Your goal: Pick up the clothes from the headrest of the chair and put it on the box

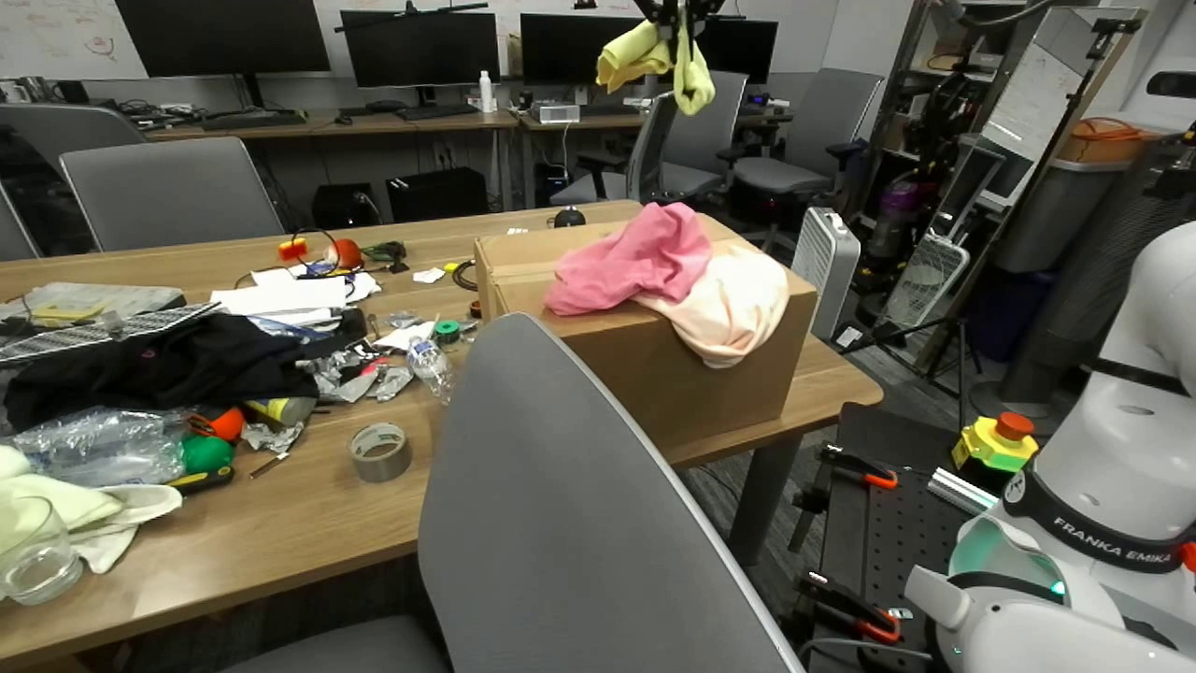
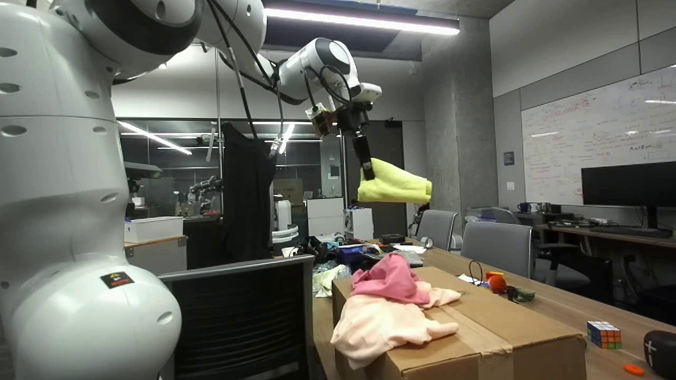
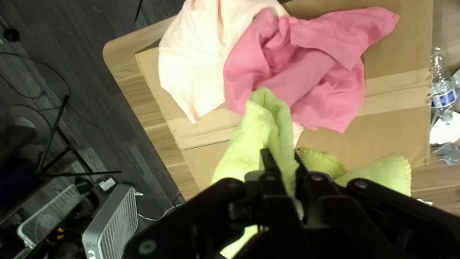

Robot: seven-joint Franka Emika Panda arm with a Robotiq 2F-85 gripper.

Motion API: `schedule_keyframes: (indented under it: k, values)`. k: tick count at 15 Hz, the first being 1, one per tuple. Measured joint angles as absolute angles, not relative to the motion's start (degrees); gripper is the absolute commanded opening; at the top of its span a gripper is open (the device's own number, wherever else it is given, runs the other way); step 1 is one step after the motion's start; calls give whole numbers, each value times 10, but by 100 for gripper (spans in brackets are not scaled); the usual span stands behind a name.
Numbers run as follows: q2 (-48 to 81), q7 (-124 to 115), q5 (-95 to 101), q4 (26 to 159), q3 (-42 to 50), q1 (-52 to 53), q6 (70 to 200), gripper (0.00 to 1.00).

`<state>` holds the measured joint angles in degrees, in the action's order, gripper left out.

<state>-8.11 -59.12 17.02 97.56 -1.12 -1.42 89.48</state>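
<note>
1. Pinching a fold of the yellow-green garment [image 2: 400, 184], the gripper [image 3: 281, 157] holds it in the air over the box [image 2: 496, 303], well apart from what lies beneath; the jaws stand close together with fabric between them.
2. The grip takes the cloth partway along, so a loose end falls to either side; bunched like this, it should come down compactly rather than trail.
3. The box stands on the worktop [image 1: 834, 388] beside its rounded corner and near the chair [image 1: 579, 523], probably to keep the carry short.
4. On top, the pink garment [image 2: 388, 282] lies partly over the peach garment [image 2: 380, 327], which drapes past the box edge on the chair's side; the overlap likely helps stop it slipping off.
5. No garment shows on the headrest [image 1: 512, 335], so this looks like the last piece, with lowering and release left to do.
6. In looks, the yellow-green garment is bright, thick and fleecy, its stitched hem plain in the wrist view; in an exterior view one end juts out like a rolled sleeve. The pink one is heaped in deep folds, the peach one pale and smoother.
</note>
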Motion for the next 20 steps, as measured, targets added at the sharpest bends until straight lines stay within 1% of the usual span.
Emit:
schedule_keyframes:
  k: [1, 2, 3, 4, 5, 6, 7, 9, 10, 13, 17, 20]
  values:
    - [-84, -597, 164, 975, -5, -21, 893, 5]
    - [-86, -601, 161, 975, 0, -27, 892, 11]
    - [-88, -604, 158, 975, 3, -31, 892, 36]
    - [-89, -610, 155, 975, 5, -34, 892, 36]
    - [-90, -614, 152, 975, 5, -37, 892, 41]
    - [-90, -617, 151, 975, 5, -38, 892, 48]
    - [-91, -619, 150, 975, 5, -39, 892, 57]
    - [-91, -620, 149, 975, 5, -39, 892, 71]
    - [-91, -620, 149, 975, 5, -39, 891, 80]
    - [-91, -618, 147, 975, 5, -39, 887, 99]
    - [-92, -586, 87, 985, 1, -30, 886, 100]
    - [-103, -548, 39, 1012, -19, -6, 882, 100]
